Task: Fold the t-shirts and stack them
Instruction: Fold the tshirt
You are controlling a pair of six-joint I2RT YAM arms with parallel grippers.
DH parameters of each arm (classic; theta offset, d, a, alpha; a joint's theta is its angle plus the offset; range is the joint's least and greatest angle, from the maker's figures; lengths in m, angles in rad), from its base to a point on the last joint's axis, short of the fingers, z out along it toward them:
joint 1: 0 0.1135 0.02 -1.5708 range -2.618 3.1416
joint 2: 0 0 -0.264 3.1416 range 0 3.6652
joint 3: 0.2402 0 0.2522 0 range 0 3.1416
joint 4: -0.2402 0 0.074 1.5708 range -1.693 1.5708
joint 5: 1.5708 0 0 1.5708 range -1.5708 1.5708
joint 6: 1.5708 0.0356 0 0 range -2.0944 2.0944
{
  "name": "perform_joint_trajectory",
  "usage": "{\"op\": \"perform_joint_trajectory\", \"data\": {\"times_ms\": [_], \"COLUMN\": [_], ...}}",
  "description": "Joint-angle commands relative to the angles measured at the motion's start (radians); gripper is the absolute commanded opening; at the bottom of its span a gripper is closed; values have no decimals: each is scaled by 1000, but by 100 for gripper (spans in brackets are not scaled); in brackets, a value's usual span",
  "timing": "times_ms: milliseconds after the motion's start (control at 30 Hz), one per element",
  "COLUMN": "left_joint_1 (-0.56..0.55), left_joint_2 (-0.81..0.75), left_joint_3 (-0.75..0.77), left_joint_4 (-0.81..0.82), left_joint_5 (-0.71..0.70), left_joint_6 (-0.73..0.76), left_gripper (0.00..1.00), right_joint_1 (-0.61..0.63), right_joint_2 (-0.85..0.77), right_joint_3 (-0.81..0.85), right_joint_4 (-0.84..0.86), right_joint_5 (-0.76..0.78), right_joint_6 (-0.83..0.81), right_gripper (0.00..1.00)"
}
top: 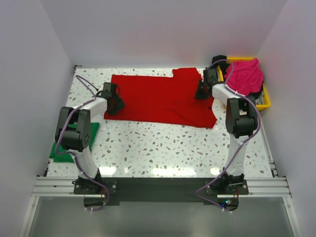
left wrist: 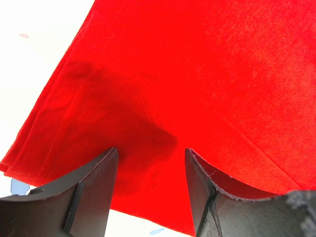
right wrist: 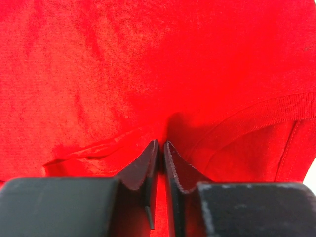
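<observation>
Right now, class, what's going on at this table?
Two robot arms are handling the red shirt, spread flat on the table. The left gripper is open over one end. The right gripper is shut, seemingly pinching cloth near the collar. A green shirt lies at the left edge, and a pink shirt is heaped in the tray.

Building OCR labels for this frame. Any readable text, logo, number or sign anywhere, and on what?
None: no readable text in any of the three views.
red t-shirt: plain cloth, no print or tag text, in the top view or up close in both wrist views.
magenta-pink t-shirt, green t-shirt: plain.
yellow tray, table: no markings visible.
</observation>
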Motion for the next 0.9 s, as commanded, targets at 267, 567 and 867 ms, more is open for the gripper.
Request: {"op": "perform_joint_trajectory", "data": {"times_ms": [267,567,867], "left_joint_1": [-6,-7,-7], "left_joint_2": [1,-16,-48], "left_joint_3": [-15,-6,48], "left_joint_4": [19,25,68], "left_joint_5": [-13,4,70], "left_joint_6": [-28,-26,-20], "left_gripper": [61,61,61], "right_joint_1": [-2,0,58], "right_joint_2": [-62,-63,-258], "right_joint_3": [93,85,-43], "right_joint_4": [-15,-50,-72], "right_joint_5": [16,47,137], "right_joint_6": [-7,-17,16], "right_gripper": [10,18,81]}}
